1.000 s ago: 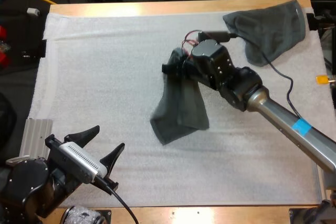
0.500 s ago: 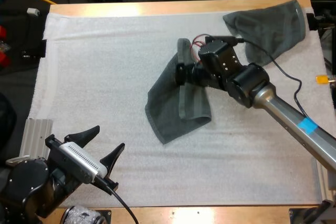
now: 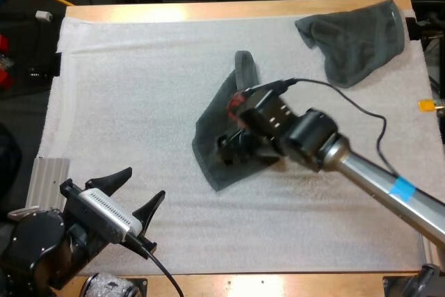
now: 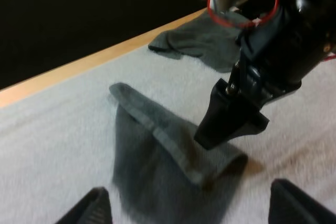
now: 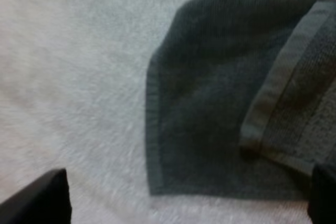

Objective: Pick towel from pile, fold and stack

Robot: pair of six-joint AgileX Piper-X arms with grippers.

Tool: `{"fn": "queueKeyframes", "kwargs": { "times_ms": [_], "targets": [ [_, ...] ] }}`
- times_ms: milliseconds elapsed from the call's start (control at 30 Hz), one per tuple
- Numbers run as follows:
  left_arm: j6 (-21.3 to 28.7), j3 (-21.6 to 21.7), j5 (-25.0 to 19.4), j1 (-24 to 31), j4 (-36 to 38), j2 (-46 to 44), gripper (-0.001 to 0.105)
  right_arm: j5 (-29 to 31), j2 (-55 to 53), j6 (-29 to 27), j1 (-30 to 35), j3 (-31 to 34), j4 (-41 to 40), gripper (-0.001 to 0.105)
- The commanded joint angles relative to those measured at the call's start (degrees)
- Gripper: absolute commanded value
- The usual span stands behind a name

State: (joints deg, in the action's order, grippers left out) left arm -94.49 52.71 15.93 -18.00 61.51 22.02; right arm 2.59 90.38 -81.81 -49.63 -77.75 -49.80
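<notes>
the near edge of the wooden table (image 3: 278, 283) showed just beyond the white mat (image 3: 139, 88). at the mat's near left corner hung the left tool (image 3: 144, 182). its two black fingers (image 3: 115, 177) stood apart with nothing between them, and it was well apart from both towels.

farther in, about the middle of the mat, lay the spread towel (image 3: 212, 137), dark grey-green and mostly flat. one narrow end pointed toward the far side and a corner pointed toward the near side. along the side toward the right arm, a hemmed strip was turned back over the cloth, and in the left wrist view that fold ended in a rounded lip.

the right tool (image 3: 233, 152) was over the near half of this towel, pointing down at the folded strip. in the right wrist view its fingers (image 5: 47, 198) were wide apart and clamped on nothing: one over bare mat beside the towel's corner, the other at the folded hem. the cloth lay flat beneath them. whether a fingertip touched the fold could not be told. the right arm ran back from there toward the mat's near right side.

farthest off, at the mat's far right corner, sat the crumpled towel (image 3: 358, 36), bunched and uneven. it reached close to the table's far edge, well apart from the spread towel and from both tools.
</notes>
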Motion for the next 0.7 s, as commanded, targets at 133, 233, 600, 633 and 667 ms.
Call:
{"fn": "queueKeyframes", "kwargs": {
  "times_ms": [133, 233, 600, 633, 667],
  "targets": [
    [-0.76, 0.30, 0.20, -0.29, 4.97, 0.13, 0.059, 1.89, 3.84, -0.47, -0.10, 0.89, 0.05, 0.085],
    [-0.76, 0.30, 0.20, -0.29, 7.51, 0.13, 0.059, -0.73, 6.25, 0.50, -0.10, 0.88, 0.01, 0.071],
    [-0.76, 0.30, 0.20, -0.29, 11.08, 0.13, 0.059, -7.57, 12.06, 3.14, -6.13, 1.09, 3.92, 0.039],
    [-0.76, 0.30, 0.20, -0.29, 11.08, 0.13, 0.059, -7.65, 12.94, 3.55, -6.60, 1.09, 4.16, 0.039],
    [-0.76, 0.30, 0.20, -0.29, 11.08, 0.13, 0.059, -7.83, 13.61, 3.67, -6.93, 1.09, 4.16, 0.039]
  ]
}}
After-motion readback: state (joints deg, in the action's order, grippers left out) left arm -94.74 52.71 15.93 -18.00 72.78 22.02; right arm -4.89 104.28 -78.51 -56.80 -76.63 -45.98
